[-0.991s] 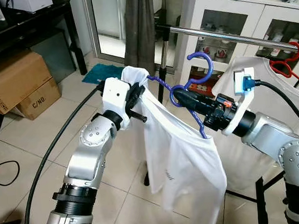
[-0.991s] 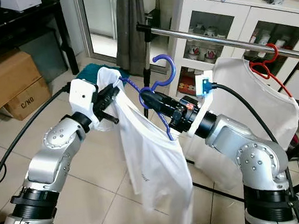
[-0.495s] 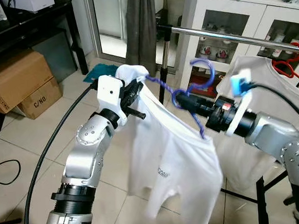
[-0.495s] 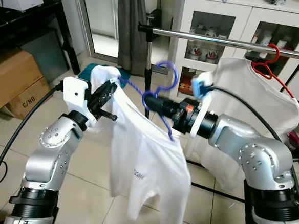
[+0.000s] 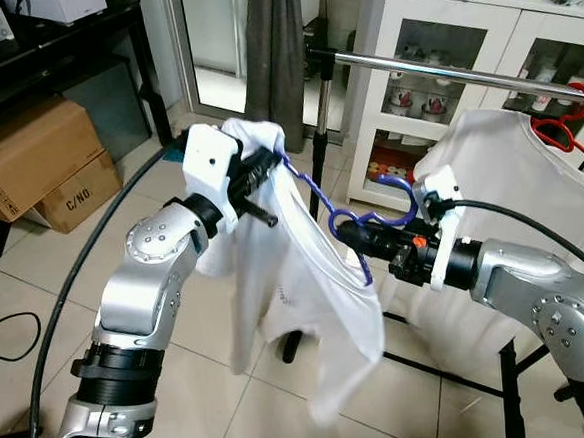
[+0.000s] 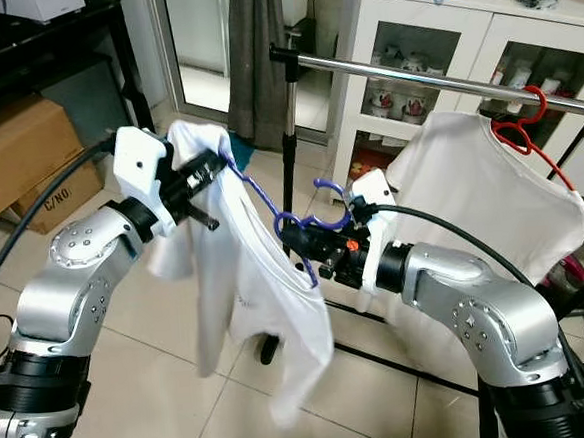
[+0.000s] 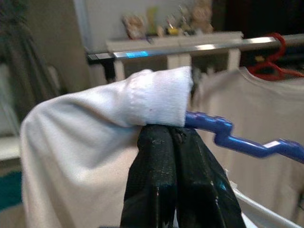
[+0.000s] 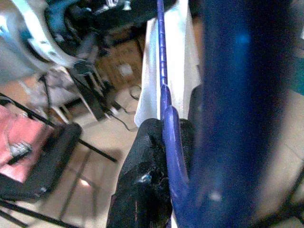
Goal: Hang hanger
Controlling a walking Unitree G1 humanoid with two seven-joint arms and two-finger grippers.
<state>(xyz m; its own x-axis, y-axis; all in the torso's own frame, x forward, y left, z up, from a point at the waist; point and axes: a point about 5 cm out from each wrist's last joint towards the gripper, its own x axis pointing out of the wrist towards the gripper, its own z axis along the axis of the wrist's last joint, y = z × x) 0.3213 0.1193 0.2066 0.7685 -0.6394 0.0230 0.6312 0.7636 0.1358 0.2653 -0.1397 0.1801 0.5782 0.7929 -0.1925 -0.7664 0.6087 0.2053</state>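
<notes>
Left eye view: left gripper [image 5: 260, 167] clamped on the shoulder of a white shirt [image 5: 306, 278] together with one end of a blue hanger [image 5: 358, 224]. Right gripper [image 5: 358, 236] closed on the hanger just below its hook. The hook tilts toward the right arm, below the steel rail [image 5: 462, 72] and apart from it. The shirt droops between the arms. A second shirt [image 5: 511, 194] hangs from a red hanger [image 5: 566, 120] at the rail's right end. Cardboard boxes [image 5: 37, 162] sit on the floor at far left.

Left wrist view: fingers [image 7: 161, 180] pressed together on the shirt's hem and the hanger's notched arm.

Right wrist view: fingers [image 8: 142, 180] shut around the hanger's neck; shirt beyond.
</notes>
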